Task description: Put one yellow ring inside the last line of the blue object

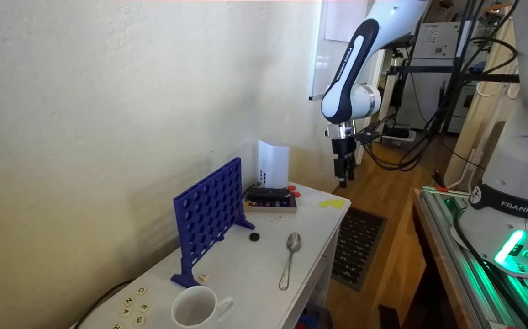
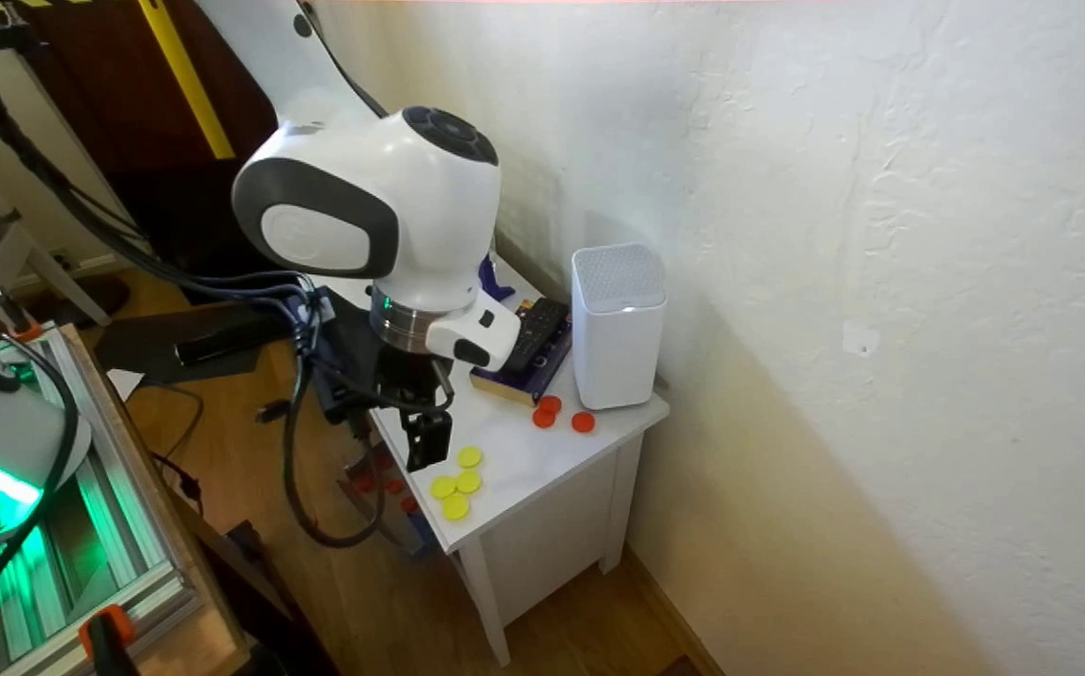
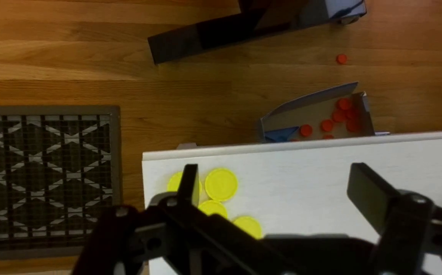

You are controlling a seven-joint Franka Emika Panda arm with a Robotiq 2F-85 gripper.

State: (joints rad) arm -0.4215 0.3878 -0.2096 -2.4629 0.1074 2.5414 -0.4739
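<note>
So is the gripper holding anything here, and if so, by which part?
Nothing is held: in the wrist view the gripper stands wide open, and the yellow discs lie on the table.

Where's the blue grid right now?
In an exterior view, the blue grid stands on the table, left of the spoon, between the cup and the book.

Soft shadows cross the off-white plaster wall; a glaring green light strip tints silvery metal rails.
</note>
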